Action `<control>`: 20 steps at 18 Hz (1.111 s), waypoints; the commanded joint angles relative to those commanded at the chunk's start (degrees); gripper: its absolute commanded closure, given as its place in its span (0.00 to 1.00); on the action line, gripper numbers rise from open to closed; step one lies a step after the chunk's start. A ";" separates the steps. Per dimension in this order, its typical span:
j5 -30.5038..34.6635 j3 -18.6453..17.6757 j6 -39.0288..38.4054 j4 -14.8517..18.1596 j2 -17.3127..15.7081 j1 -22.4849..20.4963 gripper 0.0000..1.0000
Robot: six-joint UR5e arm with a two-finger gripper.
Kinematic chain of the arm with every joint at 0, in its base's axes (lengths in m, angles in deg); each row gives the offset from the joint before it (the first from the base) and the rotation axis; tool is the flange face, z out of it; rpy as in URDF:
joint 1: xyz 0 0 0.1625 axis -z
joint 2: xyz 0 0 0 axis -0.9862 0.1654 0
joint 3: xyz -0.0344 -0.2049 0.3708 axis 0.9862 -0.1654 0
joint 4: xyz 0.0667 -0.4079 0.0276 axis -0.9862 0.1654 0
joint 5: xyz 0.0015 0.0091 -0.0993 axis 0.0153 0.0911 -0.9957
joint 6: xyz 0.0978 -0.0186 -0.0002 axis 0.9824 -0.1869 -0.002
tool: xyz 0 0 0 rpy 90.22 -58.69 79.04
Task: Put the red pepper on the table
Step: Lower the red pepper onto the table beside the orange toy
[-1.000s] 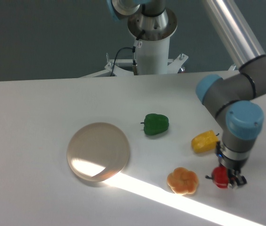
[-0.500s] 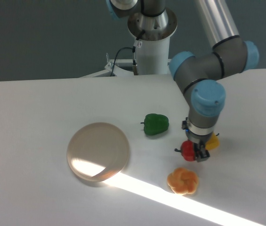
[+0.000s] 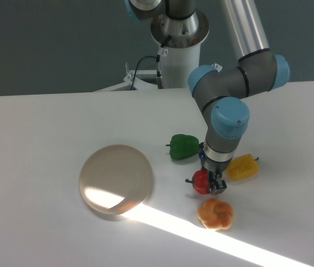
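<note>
The red pepper (image 3: 200,182) is small and glossy, held in my gripper (image 3: 209,184), which is shut on it. It hangs just above or at the white table (image 3: 45,133), between the green pepper and the orange bread roll; I cannot tell whether it touches the surface. The gripper points straight down from the arm's wrist (image 3: 223,125), and its fingers partly hide the pepper's right side.
A green pepper (image 3: 184,147) lies just up-left of the gripper. A yellow pepper (image 3: 243,167) lies to its right and an orange lobed bread roll (image 3: 215,214) just below it. A round beige plate (image 3: 116,178) sits to the left. The robot base (image 3: 179,50) stands at the back.
The arm has carried the red pepper from the front right of the table leftward, past the yellow pepper, to a spot between the green pepper and the orange bread roll.
</note>
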 joint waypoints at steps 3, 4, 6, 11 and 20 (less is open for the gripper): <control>-0.10 -0.35 0.00 -1.48 0.35 0.09 0.50; -0.10 -0.70 0.09 -1.93 0.44 0.09 0.50; -0.10 -0.96 0.09 -2.11 0.62 0.09 0.50; -0.10 -1.23 0.18 -2.20 1.14 0.09 0.50; -0.10 -1.14 0.44 -2.20 1.23 -0.18 0.13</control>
